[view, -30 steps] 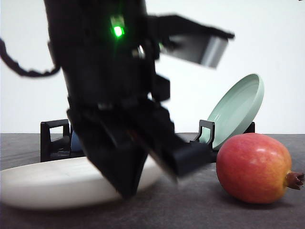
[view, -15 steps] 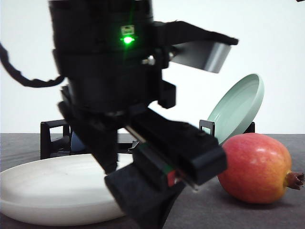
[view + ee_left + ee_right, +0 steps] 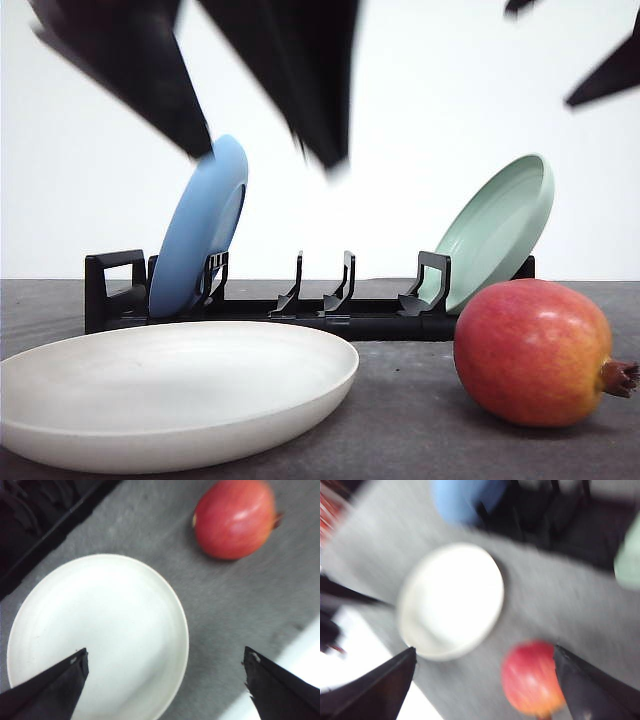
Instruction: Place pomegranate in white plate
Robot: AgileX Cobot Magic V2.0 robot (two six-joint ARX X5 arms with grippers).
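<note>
Resting on its side on the dark grey worktop, the pomegranate lies just right of the white plate, apart from it, its brown crown tip pointing right in the front view. Behind both, a black dish rack holds a blue plate at its left end and a pale green plate at its right, both leaning on edge; this view alone gives the rack whole. Dark, blurred shapes cross its top, the left tool left of centre and the right tool at the right.

Seen from the left wrist, the left tool hangs above the worktop with its black fingers spread wide and nothing between them, over the near edge of the white plate, the pomegranate lying beyond on the grey worktop. From the right wrist, heavily blurred, the right tool is likewise spread and empty, with the white plate and pomegranate below, and the blue plate further off.
</note>
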